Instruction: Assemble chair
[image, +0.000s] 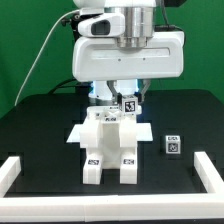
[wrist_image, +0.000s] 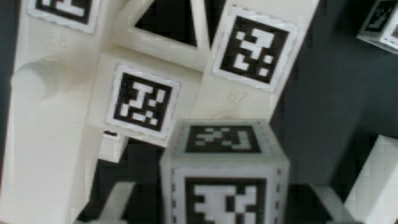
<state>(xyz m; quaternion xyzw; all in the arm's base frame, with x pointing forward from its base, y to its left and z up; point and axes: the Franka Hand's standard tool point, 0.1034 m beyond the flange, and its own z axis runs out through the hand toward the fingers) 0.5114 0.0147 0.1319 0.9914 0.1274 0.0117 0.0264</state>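
Part-built chair (image: 108, 150) stands upright mid-bench (image: 40, 125), so the arm (image: 125, 45) can work it from above. Fingers (image: 119, 95) are down at its top, by a tilted tagged piece (image: 128, 103). They're clenched on it. Wrist cam shows the piece between the fingers, over tagged panels (wrist_image: 143, 100), so I'd guess an alignment step. Spare cube (image: 172, 144) waits well apart, on the exterior view's right.

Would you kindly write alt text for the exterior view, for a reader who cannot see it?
A white robot arm hangs directly over a partly built white chair with black-and-white tags, standing in the middle of a black table. A small loose tagged part lies apart on the exterior view's right.
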